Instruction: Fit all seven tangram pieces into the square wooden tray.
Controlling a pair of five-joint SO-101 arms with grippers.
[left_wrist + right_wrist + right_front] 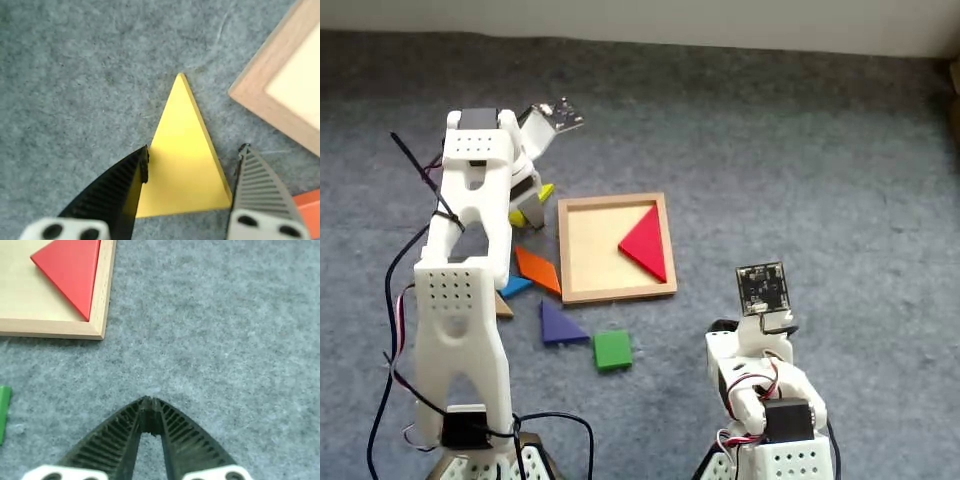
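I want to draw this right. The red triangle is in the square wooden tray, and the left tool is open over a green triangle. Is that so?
Not quite. The left tool is open over a flat yellow triangle, not a green one; the left wrist view shows it. The red triangle does lie in the square wooden tray.

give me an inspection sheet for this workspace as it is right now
surface: grey carpet
job's things: wooden tray holds red triangle; yellow triangle, orange piece, blue piece, tan piece, purple triangle, green square lie outside
clutter: nothing seen
grippers: left gripper open astride yellow triangle; right gripper shut over bare carpet
cables: black cable beside left arm; wires on right arm
surroundings: pale wall at far edge
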